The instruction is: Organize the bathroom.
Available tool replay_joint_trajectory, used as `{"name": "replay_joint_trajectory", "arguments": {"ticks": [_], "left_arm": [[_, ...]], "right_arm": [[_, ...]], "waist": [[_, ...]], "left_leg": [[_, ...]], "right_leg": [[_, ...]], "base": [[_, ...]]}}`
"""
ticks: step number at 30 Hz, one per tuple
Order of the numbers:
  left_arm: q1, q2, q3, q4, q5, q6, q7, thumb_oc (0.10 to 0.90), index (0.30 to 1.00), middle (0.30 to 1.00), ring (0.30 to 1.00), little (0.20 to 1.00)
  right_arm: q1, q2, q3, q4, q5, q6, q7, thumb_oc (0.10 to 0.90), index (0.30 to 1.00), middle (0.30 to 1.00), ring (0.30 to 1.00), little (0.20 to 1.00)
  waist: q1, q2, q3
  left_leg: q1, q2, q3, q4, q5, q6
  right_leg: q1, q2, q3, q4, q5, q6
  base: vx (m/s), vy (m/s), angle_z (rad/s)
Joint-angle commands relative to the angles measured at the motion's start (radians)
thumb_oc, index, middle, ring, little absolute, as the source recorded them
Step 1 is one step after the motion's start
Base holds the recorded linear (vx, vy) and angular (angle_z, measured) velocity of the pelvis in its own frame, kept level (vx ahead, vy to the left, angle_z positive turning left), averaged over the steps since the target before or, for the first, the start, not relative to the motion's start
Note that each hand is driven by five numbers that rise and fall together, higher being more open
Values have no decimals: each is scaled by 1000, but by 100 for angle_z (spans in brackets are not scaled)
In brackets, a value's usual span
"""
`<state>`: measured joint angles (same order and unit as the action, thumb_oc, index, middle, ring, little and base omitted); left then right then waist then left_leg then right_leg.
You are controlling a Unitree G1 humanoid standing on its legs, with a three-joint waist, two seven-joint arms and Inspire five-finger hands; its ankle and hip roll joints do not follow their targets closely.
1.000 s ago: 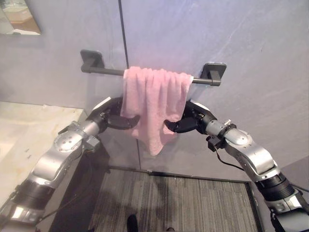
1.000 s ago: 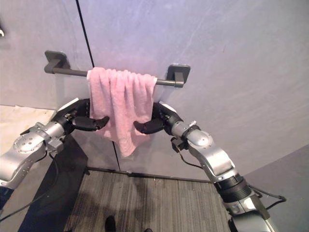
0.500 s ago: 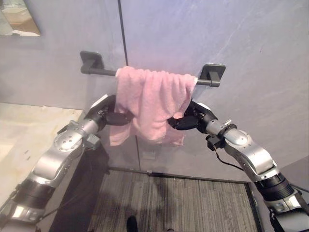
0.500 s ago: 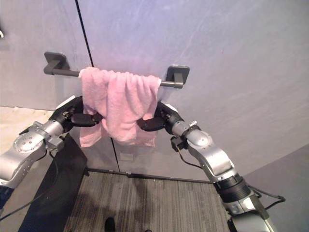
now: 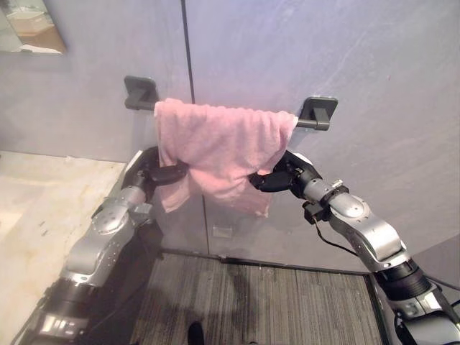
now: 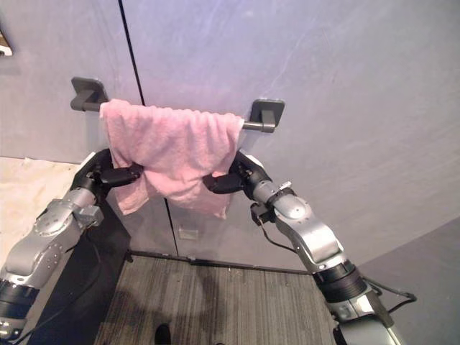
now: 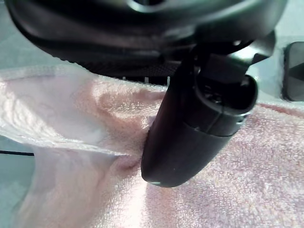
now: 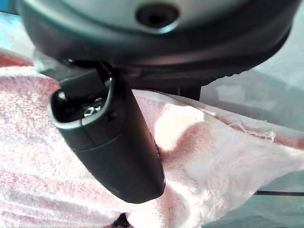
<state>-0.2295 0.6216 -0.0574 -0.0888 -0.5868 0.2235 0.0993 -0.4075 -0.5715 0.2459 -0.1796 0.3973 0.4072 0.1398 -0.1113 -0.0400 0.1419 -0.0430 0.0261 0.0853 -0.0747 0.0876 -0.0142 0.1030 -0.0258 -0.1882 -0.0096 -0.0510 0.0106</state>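
On the grey wall (image 5: pixel 374 65), split by a dark vertical seam (image 5: pixel 188 50): one dark bar (image 5: pixel 305 123) on two dark brackets, left bracket (image 5: pixel 140 92) and right bracket (image 5: pixel 318 111). Lower left, a pale marbled table (image 5: pixel 36 215). Below, a striped grey carpet floor (image 5: pixel 251 302). Upper left corner, part of a mirror (image 5: pixel 29 25). Low on the wall, a small white outlet plate (image 5: pixel 223 232).

Item: pink towel (image 5: pixel 223 147), draped over the bar and spread across nearly its full length, from just beside the left bracket to just beside the right one. Its top edge lies along the bar; the lower edge hangs unevenly, with a longer flap at lower left and another at lower right.

Left robot hand (image 5: pixel 162 172): raised below the bar's left part, at the towel's left hanging edge. In the left wrist view the thumb (image 7: pixel 194 137) presses into the pink cloth, which bunches under its tip; the hand is clamped on the towel.

Right robot hand (image 5: pixel 277 176): raised below the bar's right part, at the towel's right hanging edge. In the right wrist view the thumb (image 8: pixel 114 147) lies on the cloth, a fold gathered beside it; the hand is pinched on the towel.

Both hands sit under the bar, well apart, with the towel stretched between them.
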Motion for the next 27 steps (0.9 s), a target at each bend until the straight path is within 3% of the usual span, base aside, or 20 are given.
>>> {"name": "replay_joint_trajectory", "arguments": {"ticks": [1, 7, 13, 27], "left_arm": [[-3, -5, 151, -26, 12, -68, 71, 400, 300, 300, 300, 300], [3, -11, 160, -18, 24, -66, 85, 400, 300, 300, 300, 300], [10, -7, 170, -21, 34, -54, 98, 400, 300, 300, 300, 300], [30, 2, 193, -44, 34, -31, 116, 400, 300, 300, 300, 300]], "right_arm": [[-52, 11, -129, 23, -82, -65, -115, 400, 300, 300, 300, 300], [-32, 12, -150, 38, -128, -74, -142, 400, 300, 300, 300, 300], [12, -10, -216, 61, -258, -116, -229, 400, 300, 300, 300, 300], [97, -60, -315, 33, -326, -120, -235, 400, 300, 300, 300, 300]], "waist": [[1, 21, -119], [-4, 22, -117], [-16, 26, -116], [-39, 30, -107]], "left_leg": [[72, 122, 87, 30, -49, -72], [75, 122, 98, 33, -51, -73], [86, 121, 111, 25, -55, -69], [94, 118, 126, 16, -57, -65]], "right_leg": [[-62, -77, 71, -10, 44, 155], [-63, -79, 72, -10, 46, 157], [-64, -82, 77, -13, 49, 163], [-68, -78, 89, -14, 50, 166]], "base": [[-3, -4, 3], [0, 0, 0], [5, 1, -2], [2, 1, 0]]}}
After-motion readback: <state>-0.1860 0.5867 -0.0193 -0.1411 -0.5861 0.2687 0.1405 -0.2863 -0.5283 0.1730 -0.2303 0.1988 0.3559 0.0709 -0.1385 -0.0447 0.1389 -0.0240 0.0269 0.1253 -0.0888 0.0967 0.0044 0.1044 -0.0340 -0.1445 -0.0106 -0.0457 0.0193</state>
